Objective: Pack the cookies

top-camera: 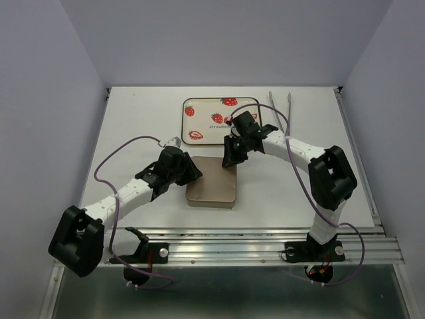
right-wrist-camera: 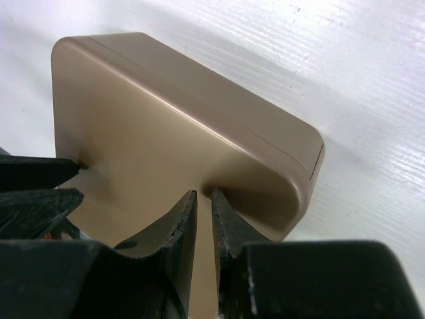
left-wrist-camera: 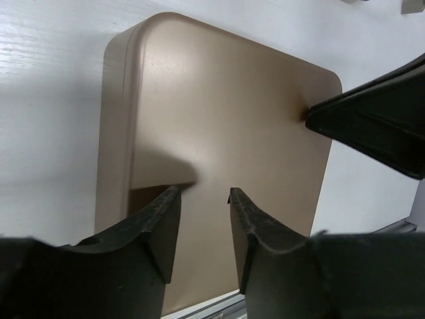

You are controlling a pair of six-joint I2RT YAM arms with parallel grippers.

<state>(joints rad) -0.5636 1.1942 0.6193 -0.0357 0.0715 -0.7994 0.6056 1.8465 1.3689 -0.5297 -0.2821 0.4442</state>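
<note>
Directly below both fingertip sets: closed tin [top-camera: 211, 189] on table [top-camera: 133, 133]. Left gripper [left-wrist-camera: 203, 194] slightly spread, empty, tips on tin top. Right gripper [right-wrist-camera: 204, 194] almost pressed together, empty, ahead-right of left. Cookies unseen; presumably inside tin, beneath both.

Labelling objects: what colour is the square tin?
The tin is plain matte tan-gold; clearest in the left wrist view.

We can make out just one short line of small dark print, near the middle of the white strawberry-patterned tray [top-camera: 206, 106], and it seems to read "strawberry".
</note>
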